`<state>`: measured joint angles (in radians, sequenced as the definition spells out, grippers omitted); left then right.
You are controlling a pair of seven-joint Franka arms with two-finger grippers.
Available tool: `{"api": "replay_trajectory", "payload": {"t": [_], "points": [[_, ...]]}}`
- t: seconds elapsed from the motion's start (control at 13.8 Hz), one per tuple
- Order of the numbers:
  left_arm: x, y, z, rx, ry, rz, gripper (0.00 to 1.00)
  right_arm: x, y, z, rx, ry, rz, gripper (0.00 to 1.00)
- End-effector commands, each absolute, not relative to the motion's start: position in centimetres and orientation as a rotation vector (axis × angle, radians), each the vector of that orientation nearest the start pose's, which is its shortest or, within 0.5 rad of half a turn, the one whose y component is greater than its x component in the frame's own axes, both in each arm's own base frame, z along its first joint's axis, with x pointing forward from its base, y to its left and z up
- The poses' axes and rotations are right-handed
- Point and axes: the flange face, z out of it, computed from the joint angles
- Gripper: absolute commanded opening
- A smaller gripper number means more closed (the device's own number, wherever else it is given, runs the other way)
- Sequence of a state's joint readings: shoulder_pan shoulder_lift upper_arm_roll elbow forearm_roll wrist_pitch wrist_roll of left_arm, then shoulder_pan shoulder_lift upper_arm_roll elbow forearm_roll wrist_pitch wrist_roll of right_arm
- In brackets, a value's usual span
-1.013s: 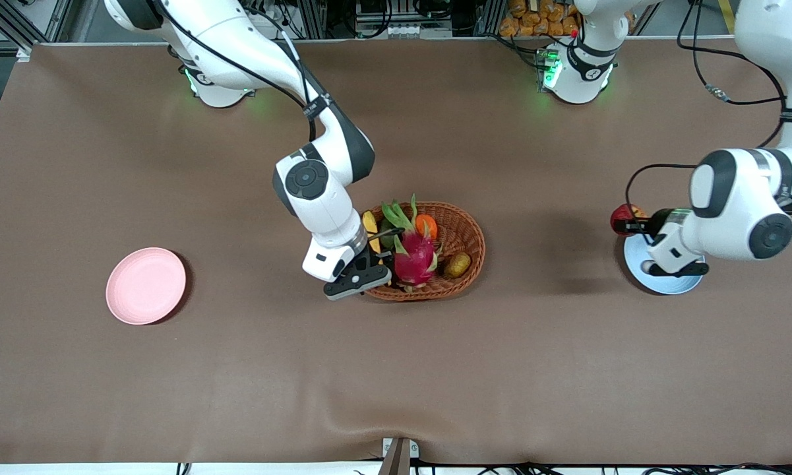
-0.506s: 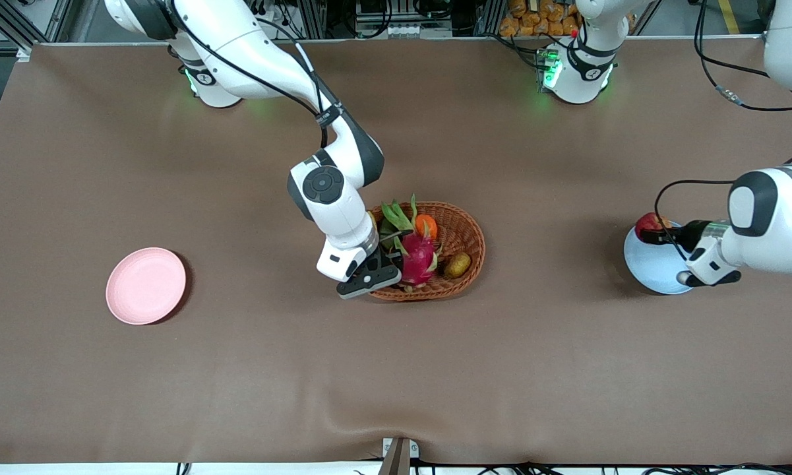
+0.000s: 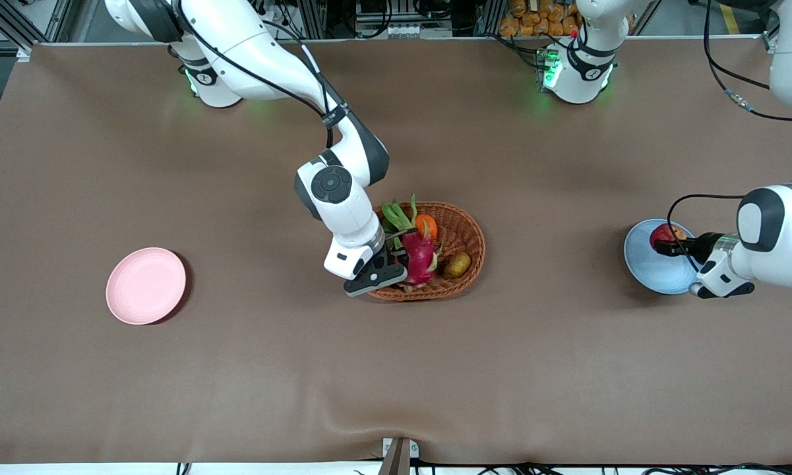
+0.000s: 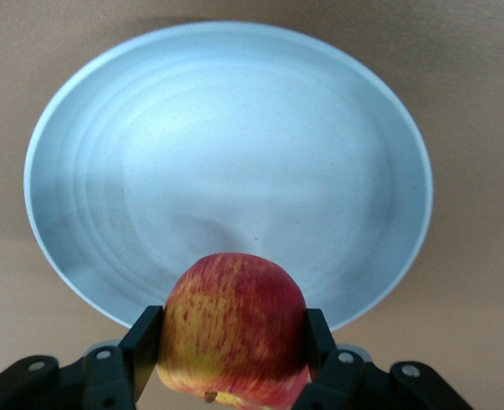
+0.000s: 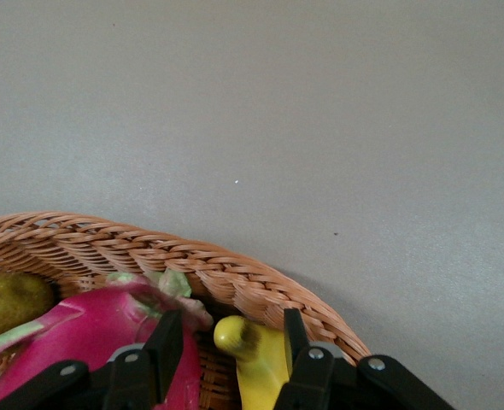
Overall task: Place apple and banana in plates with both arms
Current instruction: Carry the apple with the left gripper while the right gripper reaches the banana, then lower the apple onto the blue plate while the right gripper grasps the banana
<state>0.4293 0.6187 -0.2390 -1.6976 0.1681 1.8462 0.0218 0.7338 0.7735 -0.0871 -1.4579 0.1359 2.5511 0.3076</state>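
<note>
My left gripper (image 3: pixel 667 244) is shut on the red and yellow apple (image 3: pixel 663 232) and holds it over the light blue plate (image 3: pixel 645 265). In the left wrist view the apple (image 4: pixel 235 303) sits between the fingers (image 4: pixel 143 342) above the plate's (image 4: pixel 226 162) rim. My right gripper (image 3: pixel 389 262) is down in the wicker basket (image 3: pixel 469 227), open. Its fingers (image 5: pixel 164 342) stand either side of the yellow banana's (image 5: pixel 256 354) dark-tipped end. The arm hides the banana in the front view. The pink plate (image 3: pixel 146 285) lies bare toward the right arm's end.
The basket rim (image 5: pixel 235 278) also holds a pink dragon fruit (image 3: pixel 419 257), a small orange fruit (image 3: pixel 426 225) and a brown-green fruit (image 3: pixel 457 265). The dragon fruit (image 5: pixel 81 329) lies right beside one right finger. Brown table cloth surrounds everything.
My left gripper has carried the apple from the blue plate's edge toward the left arm's end, to over the plate. My right gripper has shifted a little farther along the basket, by the dragon fruit.
</note>
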Motion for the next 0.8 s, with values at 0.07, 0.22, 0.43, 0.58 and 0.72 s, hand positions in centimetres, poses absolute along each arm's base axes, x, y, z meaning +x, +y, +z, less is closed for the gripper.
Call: {"api": "replay_trajectory", "payload": {"t": [0.07,0.22,0.43,0.58,0.72], "points": [[61.2,14.4,20.6,-3.091,-0.126,0.685,0.43,59.5,46.8,25.3,-2.913,-0.388,-0.422,0.56],[61.2,14.9,20.3,-3.073,-0.116,0.673,0.43,59.6,46.7,24.9,-2.917,-0.388,-0.419,0.56],[61.4,15.0,20.2,-3.068,-0.107,0.655,0.51,59.6,46.7,24.7,-2.919,-0.389,-0.417,0.54],[61.5,15.2,19.7,-3.061,-0.107,0.642,0.59,59.6,46.8,24.6,-2.919,-0.389,-0.417,0.39],[61.5,15.2,19.7,-3.061,-0.107,0.642,1.00,59.6,46.7,24.6,-2.920,-0.391,-0.416,0.24]]}}
